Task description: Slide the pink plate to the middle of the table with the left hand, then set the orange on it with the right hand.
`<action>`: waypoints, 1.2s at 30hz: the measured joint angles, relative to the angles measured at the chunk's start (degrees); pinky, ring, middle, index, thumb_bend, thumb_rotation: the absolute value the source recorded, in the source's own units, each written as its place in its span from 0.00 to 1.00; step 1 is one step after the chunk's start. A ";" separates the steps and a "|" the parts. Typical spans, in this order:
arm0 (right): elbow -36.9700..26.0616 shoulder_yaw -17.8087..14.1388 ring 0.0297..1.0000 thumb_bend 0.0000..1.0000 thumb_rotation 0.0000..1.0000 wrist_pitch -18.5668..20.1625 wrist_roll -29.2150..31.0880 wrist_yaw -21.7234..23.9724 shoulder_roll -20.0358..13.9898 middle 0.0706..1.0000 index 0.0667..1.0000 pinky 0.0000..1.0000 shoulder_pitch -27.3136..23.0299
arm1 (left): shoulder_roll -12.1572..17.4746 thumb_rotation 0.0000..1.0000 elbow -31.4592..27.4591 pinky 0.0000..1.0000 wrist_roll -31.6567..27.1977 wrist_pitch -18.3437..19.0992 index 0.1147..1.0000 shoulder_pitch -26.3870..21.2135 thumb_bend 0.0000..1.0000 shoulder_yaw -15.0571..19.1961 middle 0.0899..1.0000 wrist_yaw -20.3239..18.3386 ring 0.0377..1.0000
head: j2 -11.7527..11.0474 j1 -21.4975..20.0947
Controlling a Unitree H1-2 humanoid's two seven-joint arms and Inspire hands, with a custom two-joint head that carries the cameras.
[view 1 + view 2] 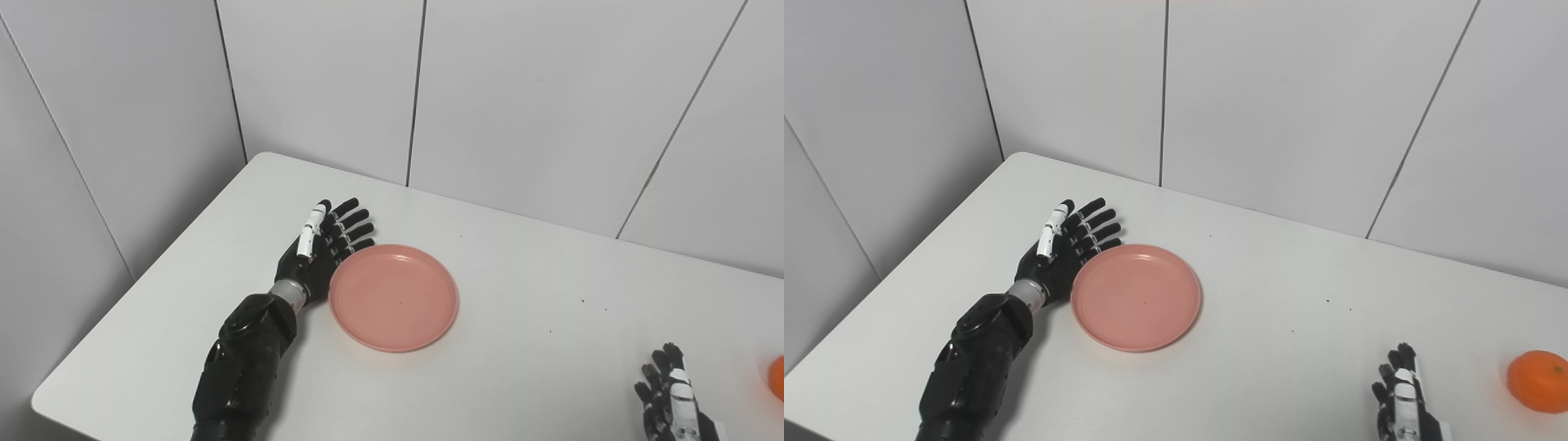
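Note:
The pink plate (393,296) lies flat on the white table (520,263), left of its middle. My left hand (321,248) is open, fingers straight and spread apart, its palm edge against the plate's left rim. It holds nothing. The orange (1537,380) sits on the table at the far right, near the front; only its edge shows in the left eye view (778,378). My right hand (1402,398) rests low at the bottom right, fingers spread and open, empty, a little left of the orange and apart from it.
White wall panels (490,92) stand close behind the table's back edge and along its left side. The table's left corner (43,401) and front edge are near my left arm.

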 measured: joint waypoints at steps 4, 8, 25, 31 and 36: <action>0.00 -0.01 1.00 0.14 1.00 0.00 -0.05 -0.07 0.05 1.00 1.00 1.00 0.00 | -0.61 1.00 -0.18 0.79 -0.04 0.04 0.80 0.00 0.32 -1.09 0.82 -0.01 0.81 | 0.44 -0.70; 0.00 -0.02 1.00 0.14 1.00 0.00 -0.26 -0.41 0.25 1.00 1.00 1.00 -0.01 | -0.78 1.00 -0.19 0.80 -0.15 0.02 0.81 0.01 0.31 -2.47 0.83 -0.51 0.82 | 0.70 -1.14; 0.88 0.02 0.98 0.20 1.00 -0.03 -3.67 -1.88 0.24 0.98 0.97 1.00 -0.60 | -4.37 1.00 -1.67 0.78 1.08 0.06 0.80 0.86 0.32 -8.64 0.81 -2.14 0.80 | 2.20 -3.34; 0.80 0.01 0.98 0.21 1.00 -0.03 -3.62 -2.22 0.66 0.97 0.97 1.00 -0.61 | -4.40 1.00 -2.43 0.79 2.73 0.08 0.81 1.45 0.32 -11.29 0.82 -2.90 0.81 | 2.90 -4.92; 0.46 0.22 0.98 0.21 1.00 -0.02 -4.57 -2.28 0.69 0.98 0.97 1.00 -0.62 | -5.40 1.00 -3.23 0.80 3.79 0.11 0.81 2.05 0.33 -12.44 0.82 -2.98 0.81 | 3.43 -5.80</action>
